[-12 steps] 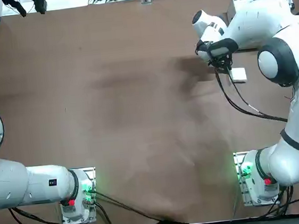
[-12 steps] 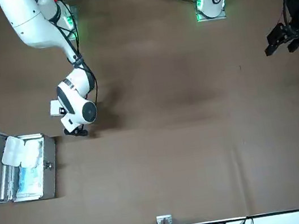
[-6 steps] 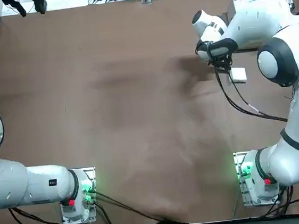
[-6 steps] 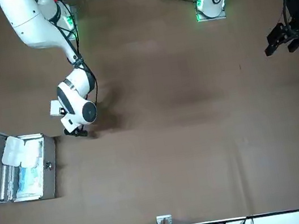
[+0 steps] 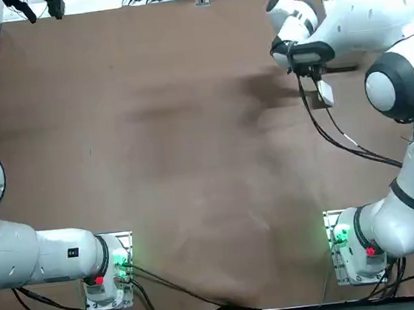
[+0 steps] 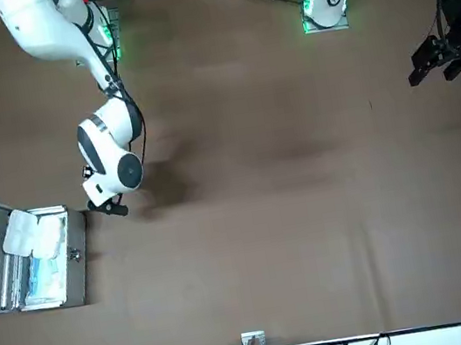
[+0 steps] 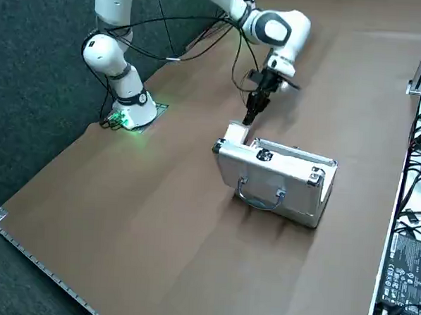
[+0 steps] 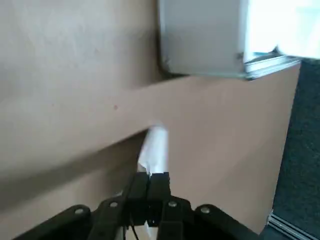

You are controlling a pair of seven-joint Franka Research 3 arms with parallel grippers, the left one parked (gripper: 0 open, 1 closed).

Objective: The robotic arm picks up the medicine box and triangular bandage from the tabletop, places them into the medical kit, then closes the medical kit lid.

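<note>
The medical kit (image 6: 85, 263) is silver-grey, with pale blue inside. 2 white shapes show there: the triangular bandage (image 6: 20, 232) and a white piece (image 6: 48, 238) beside it. The robotic arm (image 5: 367, 20) is white with dark rings, its cables (image 5: 325, 131) black, its 2 gripper fingers (image 8: 159, 184) black. The tabletop (image 5: 154, 146) is plain brown.

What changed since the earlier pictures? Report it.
The right gripper has moved away from the robot's bases, toward the case. The box, now gripped, has shifted the same way; when it was grasped isn't clear. The case stays open and in place.
</note>
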